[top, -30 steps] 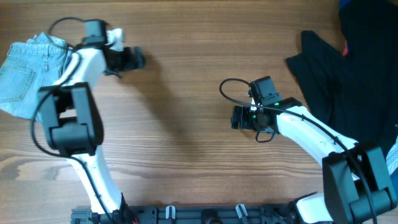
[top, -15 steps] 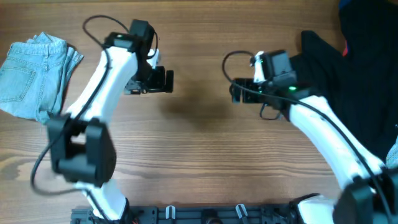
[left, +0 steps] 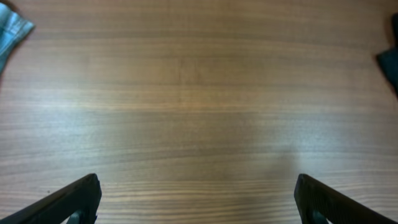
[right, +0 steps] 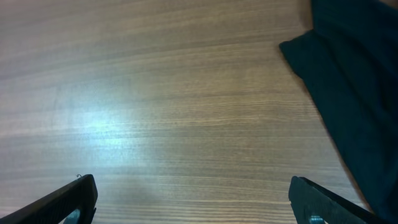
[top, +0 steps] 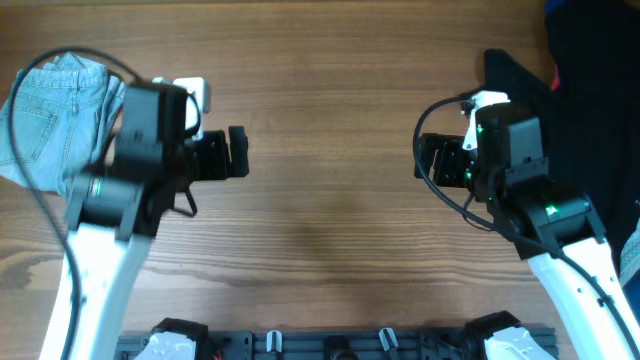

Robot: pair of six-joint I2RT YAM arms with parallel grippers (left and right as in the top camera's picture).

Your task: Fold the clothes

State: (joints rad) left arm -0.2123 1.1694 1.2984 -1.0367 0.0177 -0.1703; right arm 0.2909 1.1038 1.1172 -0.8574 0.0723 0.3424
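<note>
**Item 1, denim garment** [top: 45,120]. Pale, washed light-blue denim with stitched seams and a patch pocket, lying in a rumpled, roughly folded heap. It sat well off to the left of the left jaws and apart from them. The left arm [top: 130,180] partly covered it in the overhead view. Only one corner [left: 11,30] reached the left wrist view.

**Item 2, black garment** [top: 570,100]. Soft, matt, dark fabric with an angular edge, spread to the right of the right jaws and not touching them. Its corner [right: 348,87] filled the right side of the right wrist view, and a sliver [left: 392,62] reached the left wrist view.

**Item 3, left jaws.** Released; the dark fingers [left: 68,200] stood wide apart with bare wood between them.

**Item 4, right jaws.** Released likewise; the fingers [right: 62,200] were spread wide and held nothing.

**Item 5, bench** [top: 330,90]. Mid-brown wood with fine straight grain and a soft glare patch ahead of the right jaws. A dark rail with clips [top: 330,345] ran along its near edge.

**Change from half a second before.** Both arms had risen well above the bench and the gap between the two sets of jaws had widened. The denim garment and black garment had kept their places.
</note>
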